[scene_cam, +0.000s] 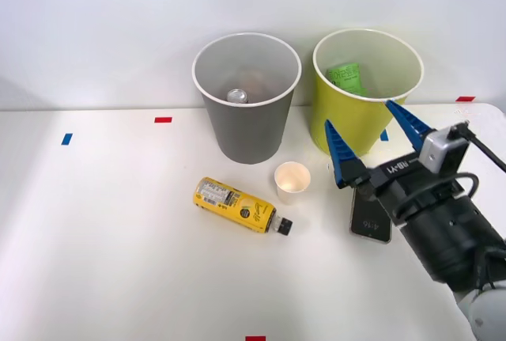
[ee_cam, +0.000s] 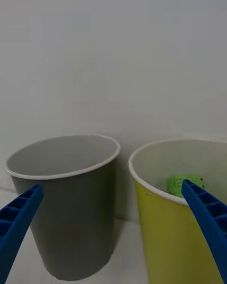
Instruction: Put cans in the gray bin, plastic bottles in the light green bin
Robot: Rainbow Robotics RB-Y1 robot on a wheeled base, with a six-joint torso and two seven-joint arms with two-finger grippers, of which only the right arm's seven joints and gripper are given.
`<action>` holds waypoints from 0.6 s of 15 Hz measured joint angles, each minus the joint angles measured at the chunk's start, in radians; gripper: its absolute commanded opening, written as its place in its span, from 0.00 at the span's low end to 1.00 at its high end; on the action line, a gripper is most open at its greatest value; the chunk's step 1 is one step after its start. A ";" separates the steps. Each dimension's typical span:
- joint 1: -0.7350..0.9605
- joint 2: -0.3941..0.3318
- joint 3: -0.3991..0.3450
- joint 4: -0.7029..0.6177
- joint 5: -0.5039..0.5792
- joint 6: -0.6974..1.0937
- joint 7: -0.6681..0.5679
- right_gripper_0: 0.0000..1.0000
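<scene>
A: Lying on its side on the table (scene_cam: 103,230), the yellow bottle (scene_cam: 235,205) is sitting just before the gray bin (scene_cam: 247,131), beside the paper cup (scene_cam: 292,181).

B: I'd be closing across its body, avoiding that cup. The right gripper (scene_cam: 368,138) is hovering empty, fingers spread wide, near the light green bin (scene_cam: 348,115).

Ahead of the spread blue fingers (scene_cam: 345,153) stand the gray bin (scene_cam: 247,131) and the light green bin (scene_cam: 354,119) — only a narrow gap between them. Nothing lies between the fingers. Below them a dark phone-like slab (scene_cam: 370,216) lies on the table; off the left finger sits a white paper cup (scene_cam: 292,182), and beyond it the yellow bottle (scene_cam: 236,205) — with open tabletop (scene_cam: 103,230) farther out.
</scene>
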 measured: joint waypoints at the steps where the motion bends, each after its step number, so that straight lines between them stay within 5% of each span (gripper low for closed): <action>1: 0.043 0.007 -0.002 0.001 0.035 -0.035 0.001 1.00; 6: 0.231 0.043 -0.014 0.003 0.074 -0.160 0.001 1.00; 9: 0.332 0.180 -0.057 0.003 0.214 -0.165 -0.004 1.00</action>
